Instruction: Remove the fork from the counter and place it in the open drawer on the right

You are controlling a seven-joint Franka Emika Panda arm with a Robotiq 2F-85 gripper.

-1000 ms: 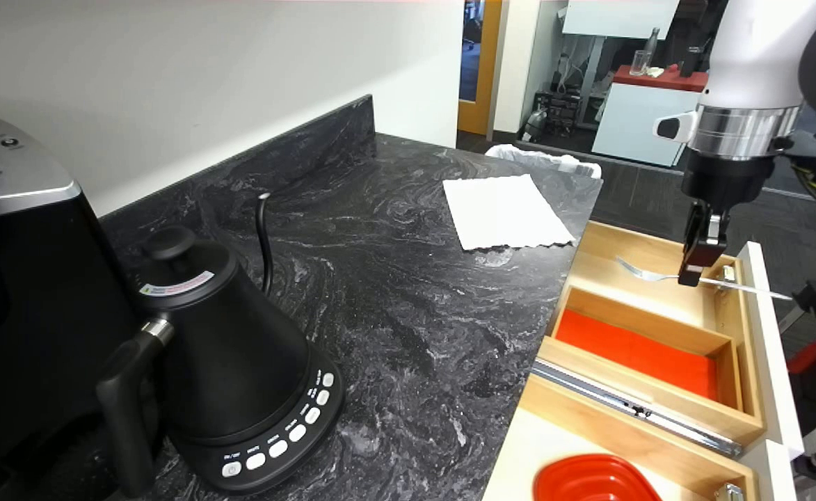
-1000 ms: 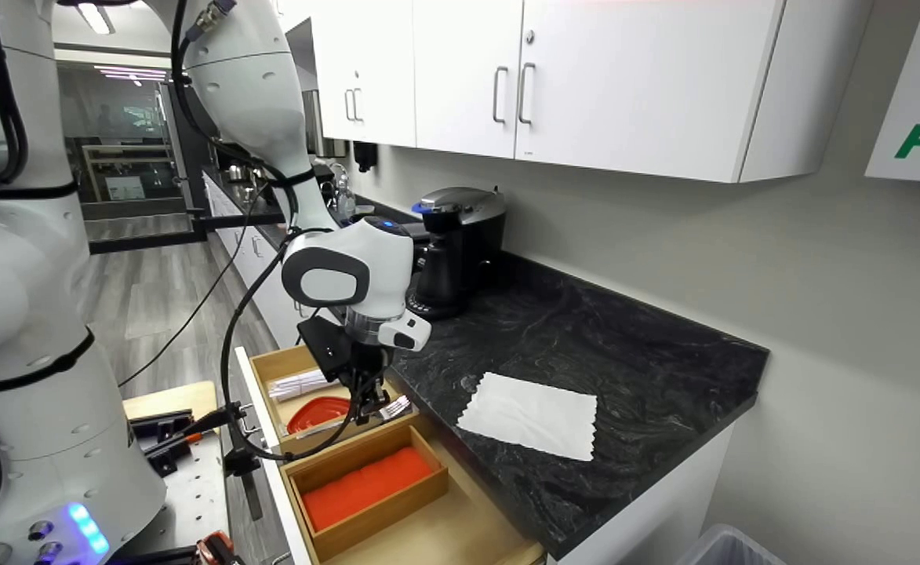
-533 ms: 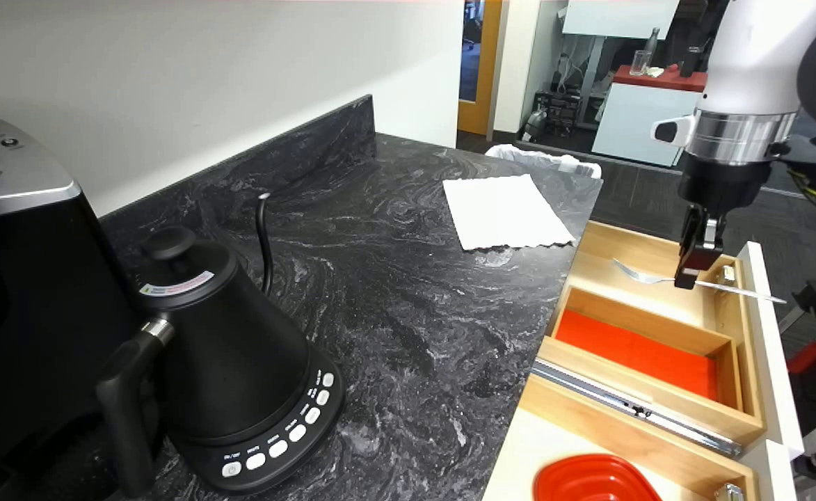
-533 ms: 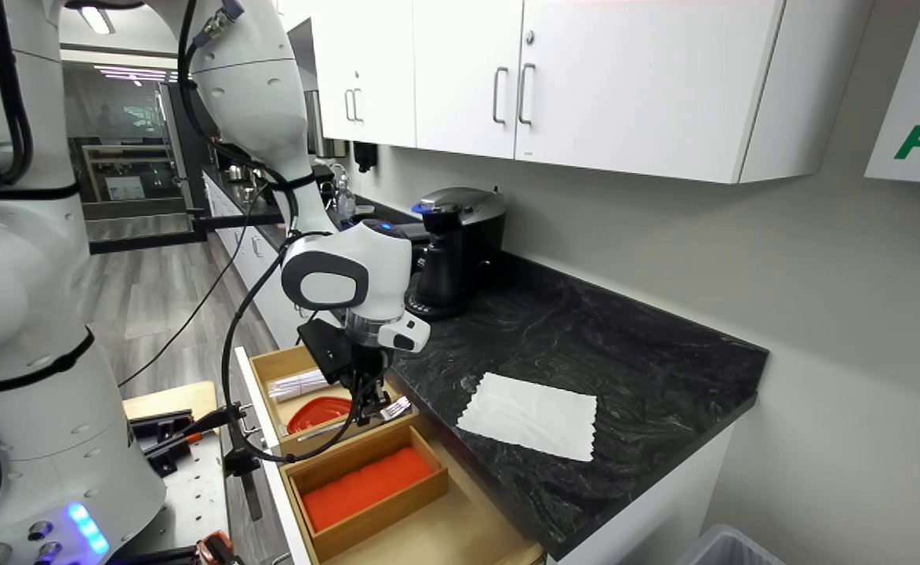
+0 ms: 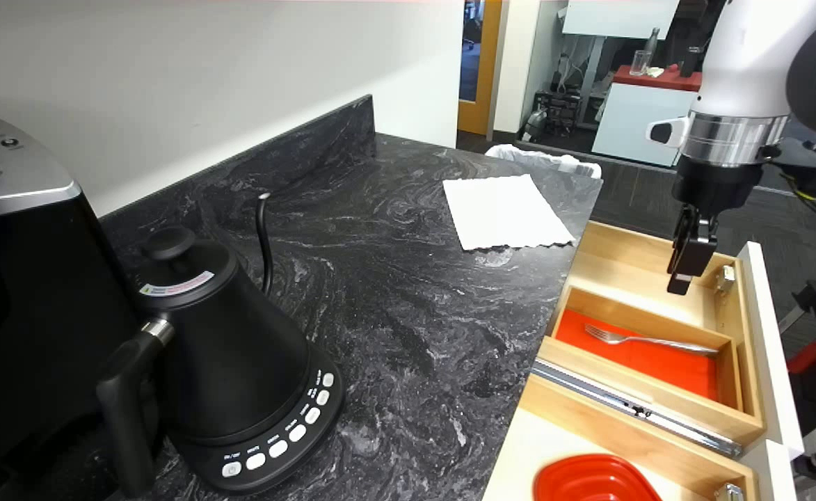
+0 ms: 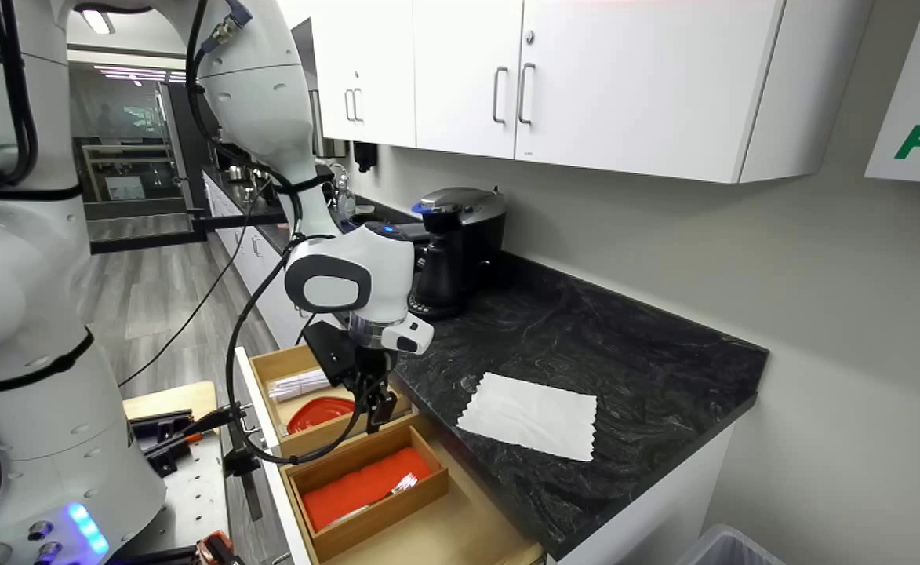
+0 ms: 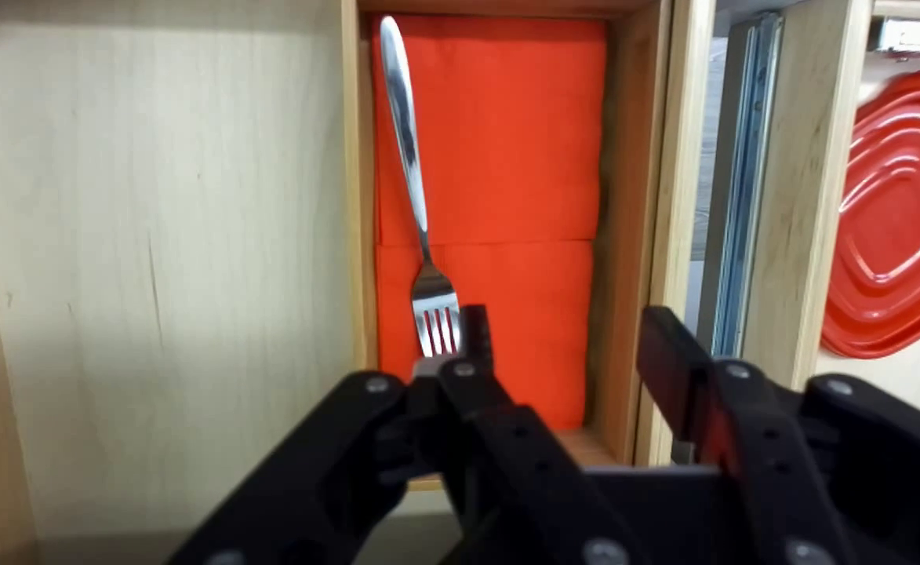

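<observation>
1. Nearest in the wrist view is the tool point(image 7: 565, 337), black, its two fingers standing apart with a gap between them.
2. Below it and apart from it lies the fork point(image 7: 415, 184), slim, shiny and silver, with a broad rounded handle end, a thin neck and four tines.
3. The fork rests slightly slanted on a bright orange lining point(image 7: 507, 173) in a wooden box point(image 7: 354, 196), close to one long wall; whether it touches that wall, I cannot tell.
4. The box sits in the open drawer point(image 7: 177, 235), made of pale wood. Just beside it, past a metal rail point(image 7: 744, 180), is another drawer point(image 7: 793, 196) with a red dish point(image 7: 895, 212) inside.
5. Next comes the table point(image 5: 394, 278), black with grey-white veins in both exterior views. The fork's tines point toward it, and a white sheet point(image 5: 508, 212) lies flat on top.
6. Farther along, in an exterior view, stand a black kettle point(image 6: 438, 275) and a coffee machine point(image 6: 485, 227), with a pale wall point(image 6: 663, 259) behind and white cupboards point(image 6: 624, 78) above.
</observation>
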